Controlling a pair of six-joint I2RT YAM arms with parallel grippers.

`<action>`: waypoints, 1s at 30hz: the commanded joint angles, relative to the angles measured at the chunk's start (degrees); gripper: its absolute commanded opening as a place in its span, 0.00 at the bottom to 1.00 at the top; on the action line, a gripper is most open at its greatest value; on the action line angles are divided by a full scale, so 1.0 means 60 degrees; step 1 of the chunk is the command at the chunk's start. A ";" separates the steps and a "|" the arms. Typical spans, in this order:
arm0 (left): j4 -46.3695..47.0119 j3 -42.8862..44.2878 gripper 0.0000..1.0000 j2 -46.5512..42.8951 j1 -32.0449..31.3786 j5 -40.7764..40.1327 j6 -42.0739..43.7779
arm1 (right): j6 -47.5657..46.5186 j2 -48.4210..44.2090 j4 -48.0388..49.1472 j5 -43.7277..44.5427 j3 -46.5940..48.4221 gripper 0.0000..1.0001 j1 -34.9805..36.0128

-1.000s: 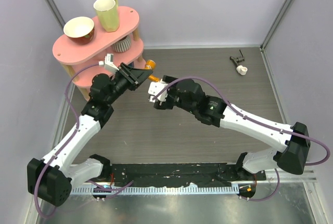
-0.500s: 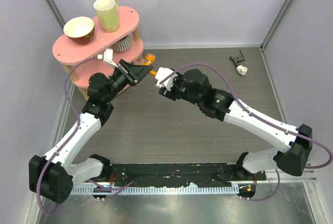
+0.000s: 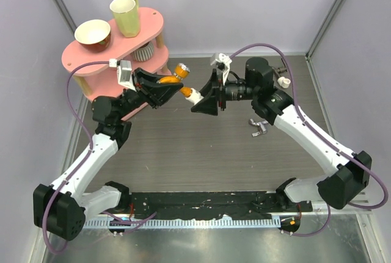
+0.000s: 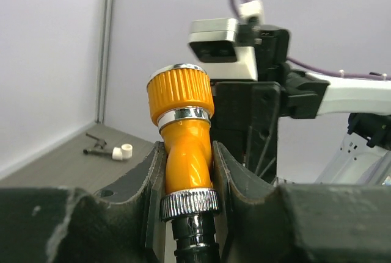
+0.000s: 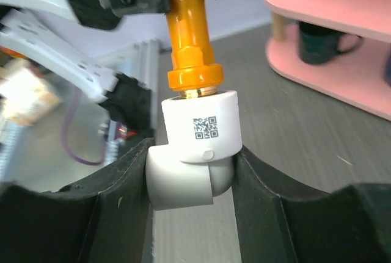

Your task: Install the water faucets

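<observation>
The orange tap with a ribbed silvery ring is held in the air between my two arms. My left gripper is shut on its orange body, knob end up in the left wrist view. The tap's threaded end sits in the white elbow pipe fitting. My right gripper is shut on that fitting. In the right wrist view the orange tap rises straight out of the fitting's mouth, a strip of brass thread showing between its collar and the rim. My left gripper and right gripper face each other.
A pink two-tier shelf with a bowl and a yellow cup stands at the back left, close behind my left gripper. A dark tap piece with a white end lies at the back right. A small silver tap piece lies under my right arm.
Both grippers have risen and turned to face each other. The right wrist turned with the fitting, which now sits on the tap's end. The silver piece has come into view.
</observation>
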 commanded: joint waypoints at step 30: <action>-0.5964 0.1039 0.00 -0.0560 -0.0149 -0.4290 -0.2991 | -0.2091 -0.2178 0.2557 0.4179 -0.1729 0.83 0.0267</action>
